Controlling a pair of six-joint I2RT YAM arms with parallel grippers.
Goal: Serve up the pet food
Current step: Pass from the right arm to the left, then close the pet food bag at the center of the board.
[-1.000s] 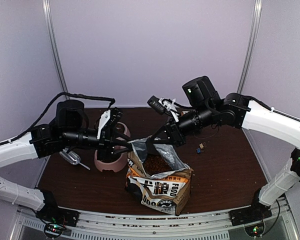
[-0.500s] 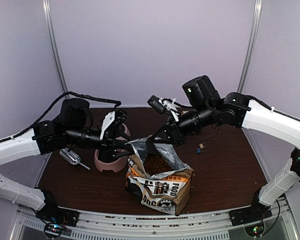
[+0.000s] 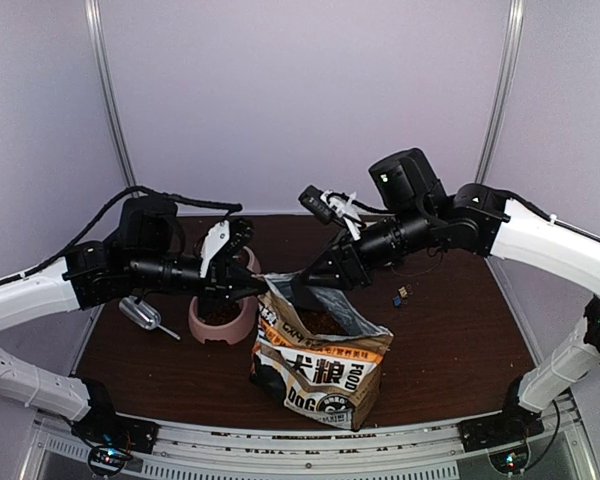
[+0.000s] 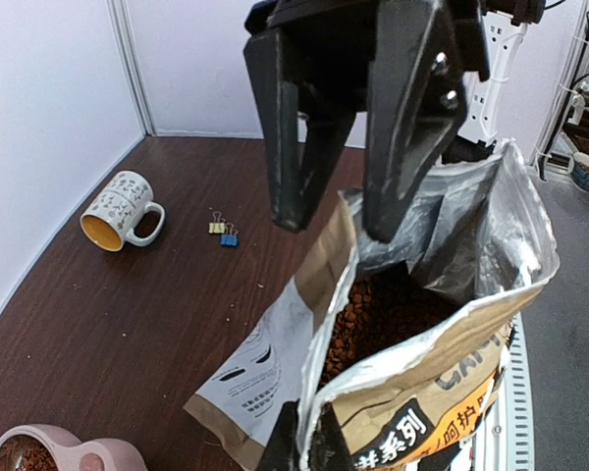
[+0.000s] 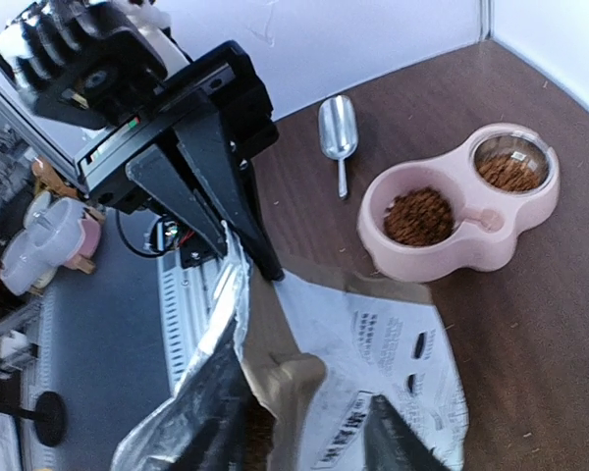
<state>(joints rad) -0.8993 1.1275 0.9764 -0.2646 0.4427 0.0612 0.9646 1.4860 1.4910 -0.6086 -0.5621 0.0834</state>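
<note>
The kraft-brown dog-food bag (image 3: 320, 370) stands open at the table's front middle, with the pet food (image 4: 373, 314) showing as brown pellets inside. My left gripper (image 4: 309, 446) is shut on the bag's near-left rim; in the top view this left gripper (image 3: 259, 290) comes in from the left. My right gripper (image 5: 304, 442) is open, its fingers straddling the torn far rim without pinching it. From the left wrist, the right gripper (image 4: 336, 226) hangs over the bag's mouth. More pet food (image 5: 417, 214) lies in both wells of the pink double bowl (image 5: 471, 250).
The pink bowl (image 3: 220, 318) sits left of the bag, with the metal scoop (image 3: 145, 315) further left. Binder clips (image 3: 400, 296) lie right of the bag. A mug (image 4: 118, 211) lies on its side near the wall.
My right gripper has opened and let go of the bag's rim. My left gripper has closed on the bag's left rim. The bag's front now stands taller.
</note>
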